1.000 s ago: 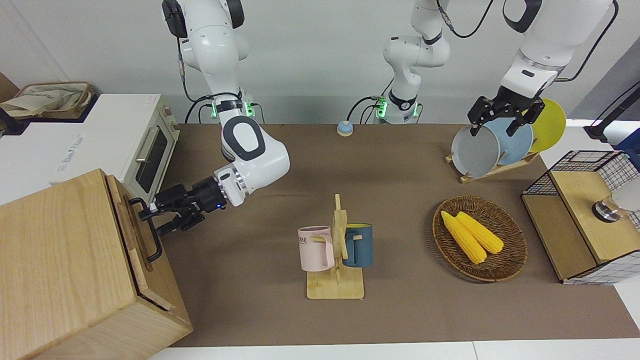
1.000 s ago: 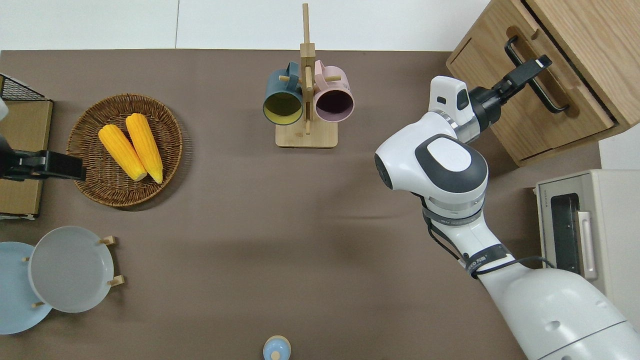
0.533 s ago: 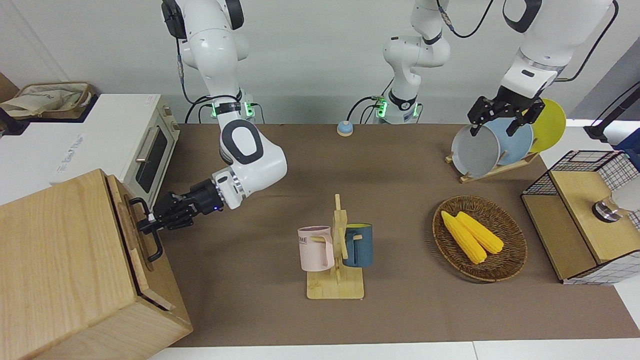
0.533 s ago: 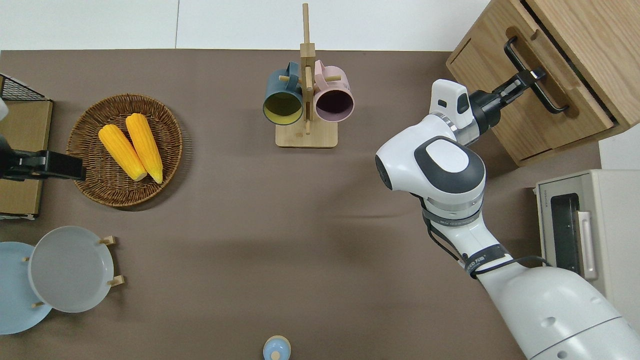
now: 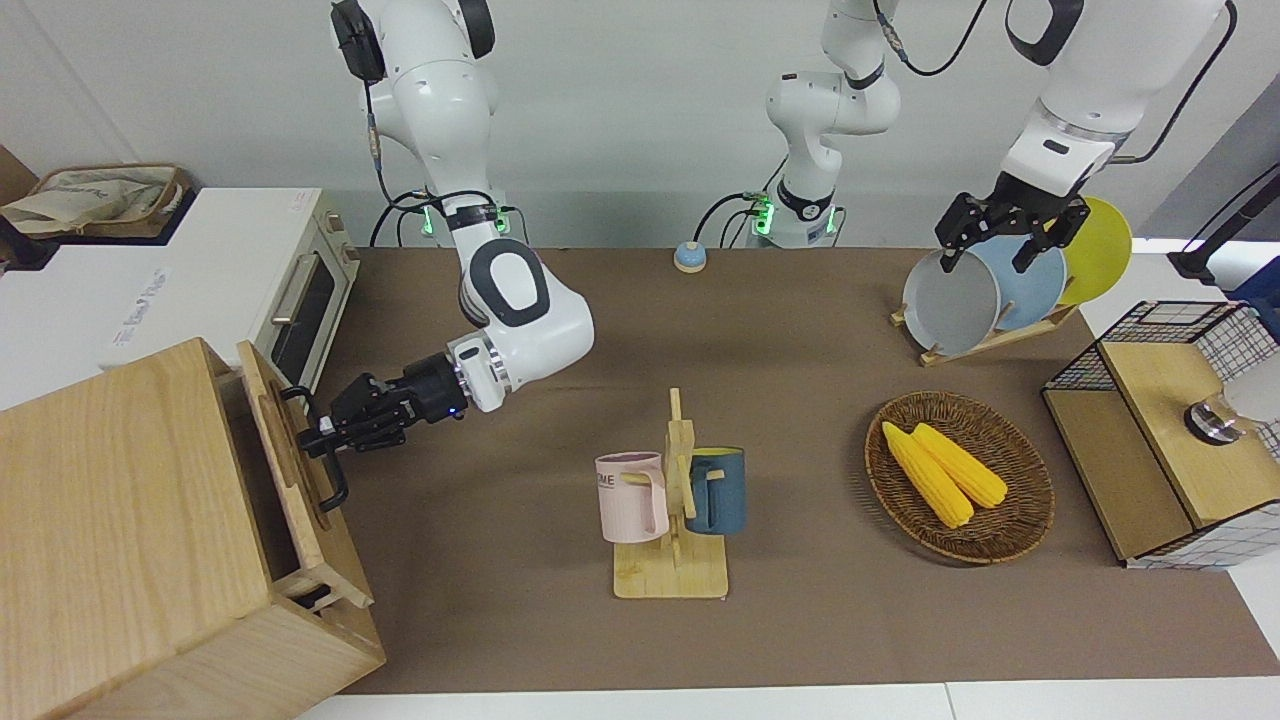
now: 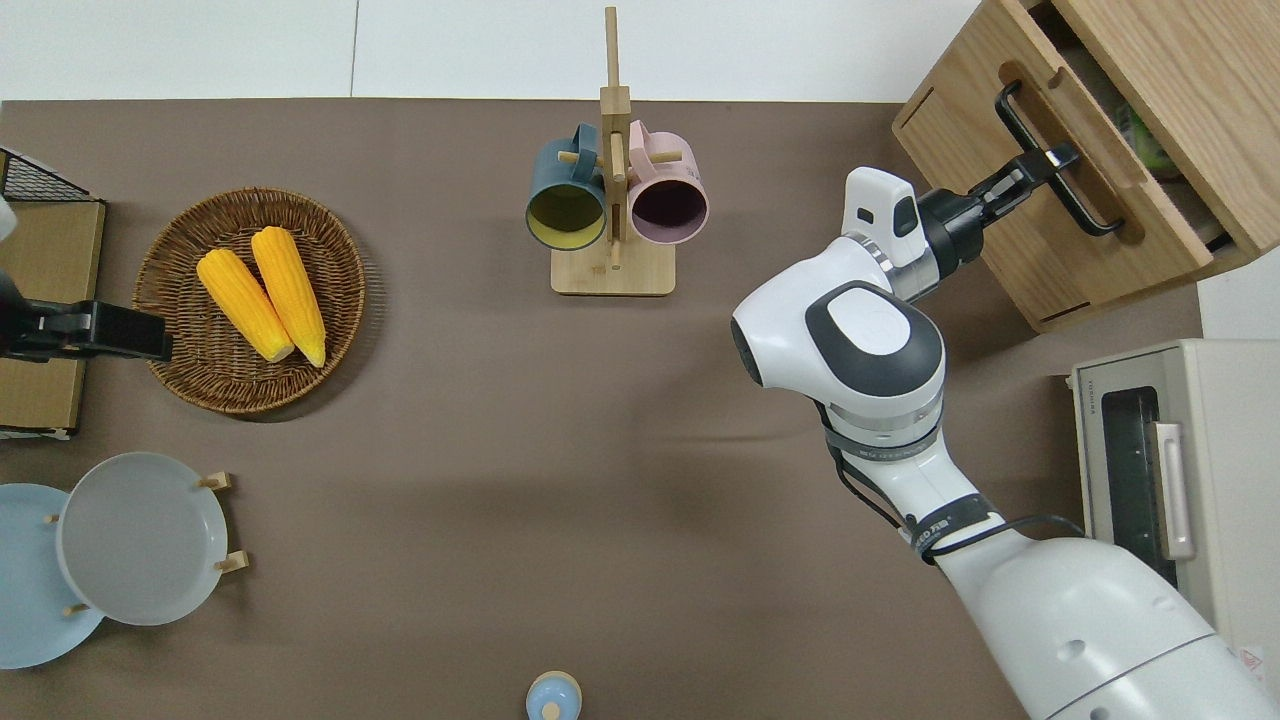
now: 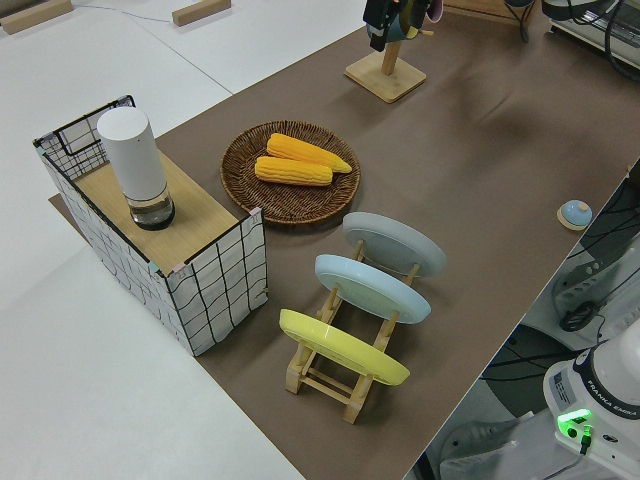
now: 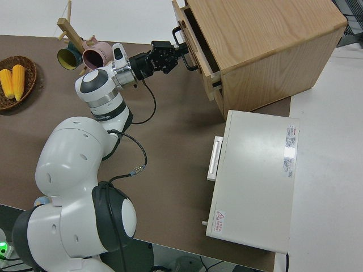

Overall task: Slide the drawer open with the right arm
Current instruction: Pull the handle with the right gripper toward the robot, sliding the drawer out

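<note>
the right hand (image 5: 322, 437) was clamped on the black bar handle (image 6: 1052, 166) of the drawer (image 6: 1065, 150), near the handle's middle, which would let the pull run straight rather than skew the drawer in its slides. the drawer sat in the upper part of the pale wooden cabinet (image 5: 120, 530) at the right arm's end of the bench (image 5: 800, 620), and it stood partly out: a dark gap showed between its front panel and the cabinet body, and the overhead view gave a glimpse of something greenish inside, too small to name. the right arm (image 6: 880, 330) reached level toward the cabinet front, in line with the drawer's travel, so the task looked underway but not finished. the white toaster oven (image 5: 300, 290) stood beside the cabinet, nearer the robots. the left arm was parked.
</note>
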Robot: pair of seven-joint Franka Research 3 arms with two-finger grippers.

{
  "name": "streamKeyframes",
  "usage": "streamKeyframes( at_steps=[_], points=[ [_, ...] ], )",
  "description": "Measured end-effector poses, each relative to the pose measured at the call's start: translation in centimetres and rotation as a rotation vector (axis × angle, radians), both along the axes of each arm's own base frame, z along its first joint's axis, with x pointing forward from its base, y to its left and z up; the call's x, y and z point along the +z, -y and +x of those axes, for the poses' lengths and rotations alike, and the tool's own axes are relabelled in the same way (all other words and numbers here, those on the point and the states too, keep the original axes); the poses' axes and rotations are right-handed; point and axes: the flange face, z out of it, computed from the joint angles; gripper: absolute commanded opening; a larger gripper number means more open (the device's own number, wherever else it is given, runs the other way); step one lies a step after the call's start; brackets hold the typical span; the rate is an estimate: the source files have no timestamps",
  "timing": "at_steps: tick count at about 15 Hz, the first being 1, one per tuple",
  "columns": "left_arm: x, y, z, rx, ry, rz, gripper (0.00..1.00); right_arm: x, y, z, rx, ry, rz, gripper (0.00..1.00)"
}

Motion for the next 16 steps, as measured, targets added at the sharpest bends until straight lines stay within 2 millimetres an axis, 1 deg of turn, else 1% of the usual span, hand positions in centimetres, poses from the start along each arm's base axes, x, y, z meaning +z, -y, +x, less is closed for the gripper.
streamKeyframes(
  at_steps=[5, 11, 16],
  points=[
    [0.0, 0.0, 0.0, 0.0, 0.0, 0.0, 1.0, 0.0, -2.8, -1.3, -0.014, 0.004, 0.006, 0.083],
    [0.0, 0.0, 0.0, 0.0, 0.0, 0.0, 1.0, 0.2, -6.9, -3.3, -0.019, 0.004, 0.024, 0.088],
    [0.0, 0.0, 0.0, 0.0, 0.0, 0.0, 1.0, 0.3, -9.4, -4.6, -0.018, 0.0, 0.035, 0.088]
  ],
)
